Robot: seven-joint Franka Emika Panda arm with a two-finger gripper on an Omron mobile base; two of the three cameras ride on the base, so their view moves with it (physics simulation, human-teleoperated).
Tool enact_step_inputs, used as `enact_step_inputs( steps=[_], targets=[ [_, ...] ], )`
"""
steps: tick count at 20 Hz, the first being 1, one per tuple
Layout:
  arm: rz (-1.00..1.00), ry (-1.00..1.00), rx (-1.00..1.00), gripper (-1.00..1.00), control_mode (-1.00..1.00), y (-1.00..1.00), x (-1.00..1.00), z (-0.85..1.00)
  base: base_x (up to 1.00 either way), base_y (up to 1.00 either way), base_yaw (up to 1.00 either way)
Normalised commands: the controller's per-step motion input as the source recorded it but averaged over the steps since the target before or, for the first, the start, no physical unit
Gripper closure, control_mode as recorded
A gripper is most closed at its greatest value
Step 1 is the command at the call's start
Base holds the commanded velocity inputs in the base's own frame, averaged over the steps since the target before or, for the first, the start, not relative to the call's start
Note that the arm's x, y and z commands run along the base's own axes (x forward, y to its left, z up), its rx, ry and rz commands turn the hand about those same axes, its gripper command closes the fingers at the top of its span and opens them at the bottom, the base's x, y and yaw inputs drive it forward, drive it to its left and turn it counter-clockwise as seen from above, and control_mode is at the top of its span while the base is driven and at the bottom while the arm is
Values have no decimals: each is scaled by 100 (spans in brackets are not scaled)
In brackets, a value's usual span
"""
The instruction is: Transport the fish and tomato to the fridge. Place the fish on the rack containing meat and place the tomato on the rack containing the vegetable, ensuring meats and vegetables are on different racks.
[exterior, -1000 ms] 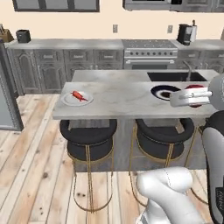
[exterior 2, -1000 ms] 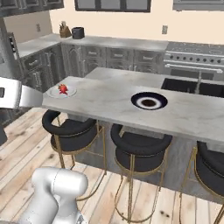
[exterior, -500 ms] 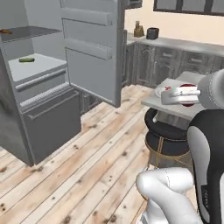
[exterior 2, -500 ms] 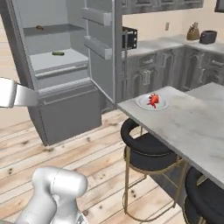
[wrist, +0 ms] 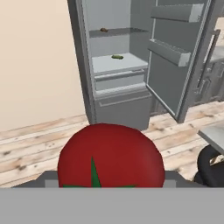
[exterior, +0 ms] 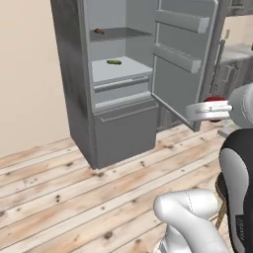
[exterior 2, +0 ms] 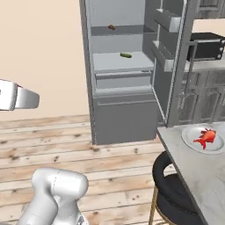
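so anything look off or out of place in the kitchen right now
Nothing looks spilled, broken or askew. The fridge stands with its door swung open, a small brown item on the upper rack and a green vegetable on the rack below. The fish lies on its plate on the counter, and the claw holds the tomato.

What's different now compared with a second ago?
The base has turned from the island counter to face the open fridge, so the whole view shifted. The gripper is still closed on the tomato. The fish remains on its plate.
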Motion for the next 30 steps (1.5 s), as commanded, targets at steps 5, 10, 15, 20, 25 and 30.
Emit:
enact_step_inputs(
  steps=[5, 10, 15, 20, 25, 30],
  targets=[
    [0, 0, 0, 100, 100, 0, 0, 0, 100, -82, 28],
    [0, 0, 0, 100, 100, 0, 0, 0, 100, 2, -1],
    [0, 0, 0, 100, 100, 0, 0, 0, 100, 21, -12],
    [0, 0, 0, 100, 100, 0, 0, 0, 100, -2, -9],
    [0, 0, 0, 100, 100, 0, 0, 0, 100, -13, -1],
    [0, 0, 0, 100, 100, 0, 0, 0, 84, -52, 4]
  ],
)
